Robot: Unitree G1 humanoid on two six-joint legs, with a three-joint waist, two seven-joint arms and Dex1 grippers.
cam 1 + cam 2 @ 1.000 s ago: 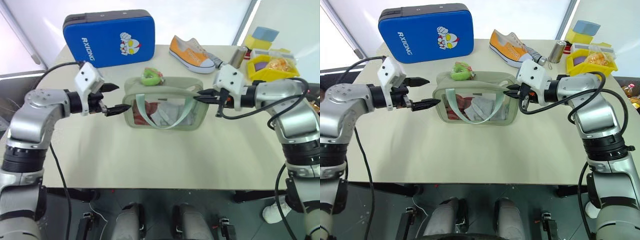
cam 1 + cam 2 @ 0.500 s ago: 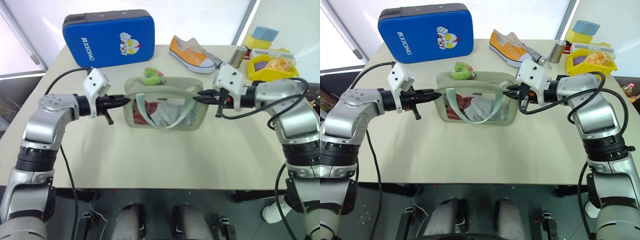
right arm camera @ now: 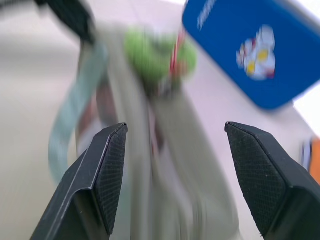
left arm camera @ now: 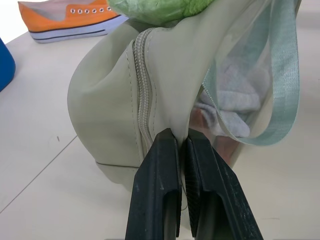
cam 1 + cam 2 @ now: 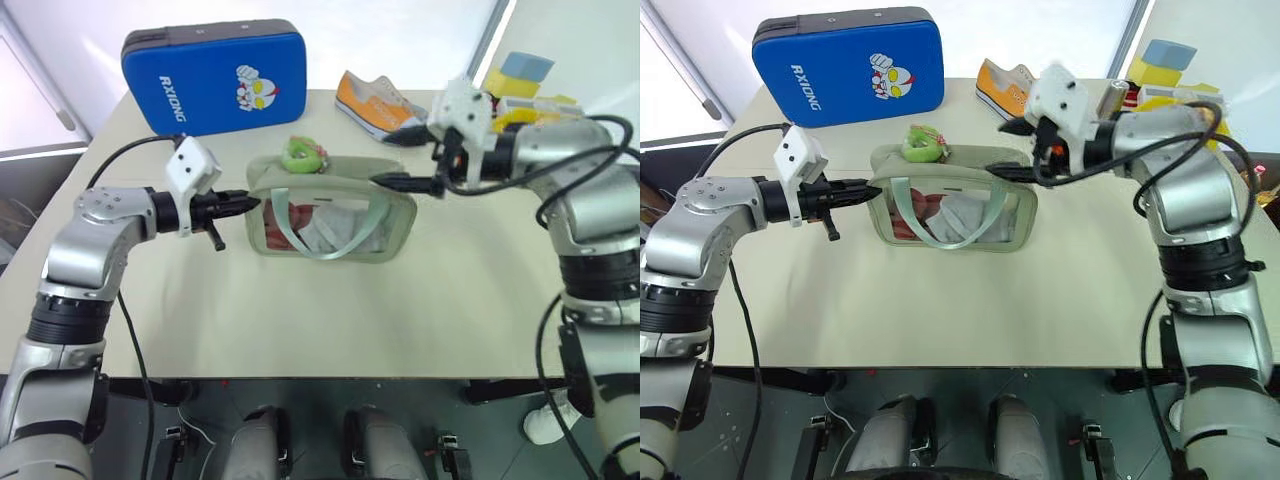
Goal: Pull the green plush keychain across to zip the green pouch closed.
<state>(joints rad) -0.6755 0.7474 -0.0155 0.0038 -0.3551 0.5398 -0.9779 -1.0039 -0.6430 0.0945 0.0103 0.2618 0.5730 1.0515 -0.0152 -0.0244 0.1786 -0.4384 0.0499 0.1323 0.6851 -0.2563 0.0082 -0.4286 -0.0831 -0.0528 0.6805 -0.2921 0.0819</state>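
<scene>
moved: your left gripper (image 5: 243, 202), spread wide a second ago, now sits pinched on the left end of the green pouch (image 5: 330, 205); your right gripper (image 5: 1008, 150) has let go of the pouch's right end, lifted and swung in over its top edge, jaws now apart.
left gripper: closed on pouch fabric at the end seam; the left wrist view shows both fingertips (image 4: 167, 150) squeezing a fold right beside the zipper.
right gripper: open, holding nothing; lower finger just above the pouch's top right rim, whether it touches I can't tell.
keychain: green plush keychain (image 5: 303, 153) sits on the pouch's top edge, left of middle, at about 11 o'clock from pouch centre.
pouch place: mid-table, the blue case (image 5: 217, 76) at its 11 o'clock, the orange shoe (image 5: 378, 102) at 1 o'clock.
step: anchor looks set, you're on the reach for the plush.
next move: bring the right jaws on toward 9 o'clock along the top, straddle the plush, close, then pull toward 3 o'clock while the left holds.
risk: plush is soft, a shallow pinch may slip off.
views: right wrist view puts the plush dead ahead between the open fingers (image 3: 112, 170); head views don't give that line-up. Left wrist view alone shows the zipper teeth (image 4: 144, 95) and the fold being held.
</scene>
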